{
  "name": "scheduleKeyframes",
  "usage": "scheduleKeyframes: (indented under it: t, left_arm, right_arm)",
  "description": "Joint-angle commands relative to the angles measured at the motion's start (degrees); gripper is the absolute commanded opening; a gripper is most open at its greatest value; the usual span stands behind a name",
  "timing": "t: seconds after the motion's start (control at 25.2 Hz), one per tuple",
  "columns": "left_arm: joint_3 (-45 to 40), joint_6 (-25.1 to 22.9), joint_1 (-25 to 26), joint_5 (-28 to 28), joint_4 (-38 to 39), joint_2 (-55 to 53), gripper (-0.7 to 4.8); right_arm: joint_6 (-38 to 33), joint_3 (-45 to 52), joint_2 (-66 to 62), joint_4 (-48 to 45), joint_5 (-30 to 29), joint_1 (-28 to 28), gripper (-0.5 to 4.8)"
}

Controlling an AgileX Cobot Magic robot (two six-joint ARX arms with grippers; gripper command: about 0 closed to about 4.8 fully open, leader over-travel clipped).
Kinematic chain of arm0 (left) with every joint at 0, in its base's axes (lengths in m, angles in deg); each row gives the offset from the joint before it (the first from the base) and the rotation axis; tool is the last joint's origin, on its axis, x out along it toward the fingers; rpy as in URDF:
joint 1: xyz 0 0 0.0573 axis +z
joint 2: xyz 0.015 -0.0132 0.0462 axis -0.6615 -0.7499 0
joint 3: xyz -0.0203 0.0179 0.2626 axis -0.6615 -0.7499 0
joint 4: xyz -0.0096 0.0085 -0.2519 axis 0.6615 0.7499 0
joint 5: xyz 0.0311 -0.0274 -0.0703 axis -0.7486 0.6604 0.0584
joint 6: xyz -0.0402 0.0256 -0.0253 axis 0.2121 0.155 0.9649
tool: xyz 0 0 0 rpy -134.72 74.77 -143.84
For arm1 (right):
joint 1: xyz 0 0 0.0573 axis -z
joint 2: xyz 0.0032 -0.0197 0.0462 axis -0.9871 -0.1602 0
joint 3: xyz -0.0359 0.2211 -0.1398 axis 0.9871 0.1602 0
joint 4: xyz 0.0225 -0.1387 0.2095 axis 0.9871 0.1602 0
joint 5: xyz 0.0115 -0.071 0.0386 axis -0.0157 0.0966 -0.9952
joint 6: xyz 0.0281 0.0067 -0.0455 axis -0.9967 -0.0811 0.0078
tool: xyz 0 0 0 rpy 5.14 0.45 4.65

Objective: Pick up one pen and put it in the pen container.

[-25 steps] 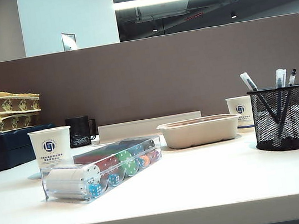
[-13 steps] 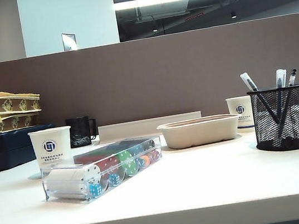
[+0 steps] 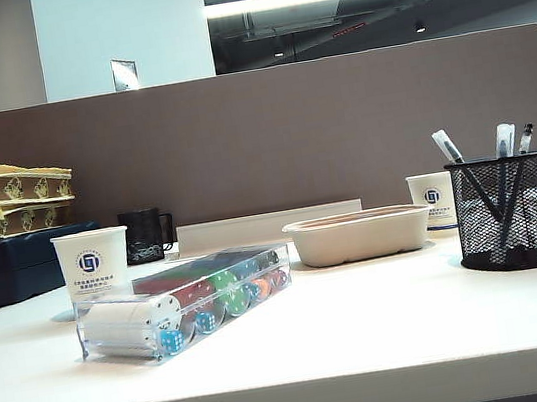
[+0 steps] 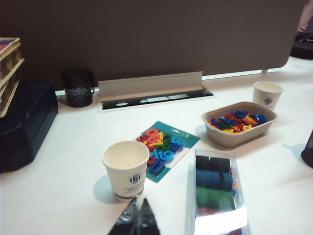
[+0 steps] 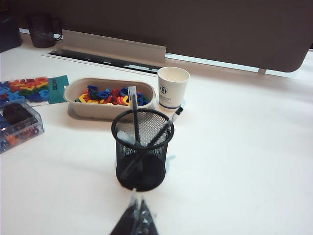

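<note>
Left gripper (image 4: 138, 219) above table (image 3: 370, 337), near paper cup (image 4: 125, 168) and clear plastic case of coloured chips (image 4: 214, 196); fingers pressed together, nothing held. Right gripper (image 5: 136, 219) above table just beside pen container (image 5: 142, 148); fingers closed, empty. Neither gripper visible in exterior view. Pen container upright on right side of table, three pens leaning inside. The pen (image 5: 159, 133), dark barrel, leans inside container, tip above rim. Beige tray (image 5: 108, 111) of coloured letters and second paper cup (image 5: 172, 88) behind container.
</note>
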Motion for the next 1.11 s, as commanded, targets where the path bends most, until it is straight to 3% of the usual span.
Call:
scheduleKeyframes:
  t: [0.04, 0.24, 0.36, 0.48, 0.75, 0.91, 1.11]
  left_arm:
    - [-2.1, 1.11, 0.09, -2.01, -4.31, -0.09, -0.05]
    - [-4.72, 0.76, 0.11, -6.51, -6.47, -0.09, -0.05]
    - [-5.79, 0.7, 0.11, -9.2, -6.36, -0.11, -0.04]
    - [-6.21, 0.66, 0.11, -9.07, -6.47, -0.13, -0.04]
    - [-10.69, 0.9, 0.11, -9.11, -11.96, -0.11, -0.05]
    - [-11.56, 0.87, 0.11, -9.11, -12.28, -0.11, -0.05]
    - [-12.63, 0.94, 0.11, -9.14, -13.38, -0.11, -0.05]
  right_arm:
    - [-1.11, 0.42, 0.37, -4.85, 0.11, -0.02, 0.0]
    - [-4.0, 4.26, 0.28, -10.05, 1.29, -0.02, 0.0]
    - [-5.42, 5.6, 0.31, -10.05, 10.45, -0.02, 0.22]
    - [-9.33, 6.01, 0.31, -12.39, 13.53, -0.02, 0.22]
    - [-6.1, 12.35, 0.31, -26.34, 11.54, -0.04, 0.21]
    - [-3.13, 14.03, 0.31, -26.34, 8.59, -0.07, 0.2]
    - [-3.08, 14.21, 0.31, -25.33, 9.97, -0.02, 0.2]
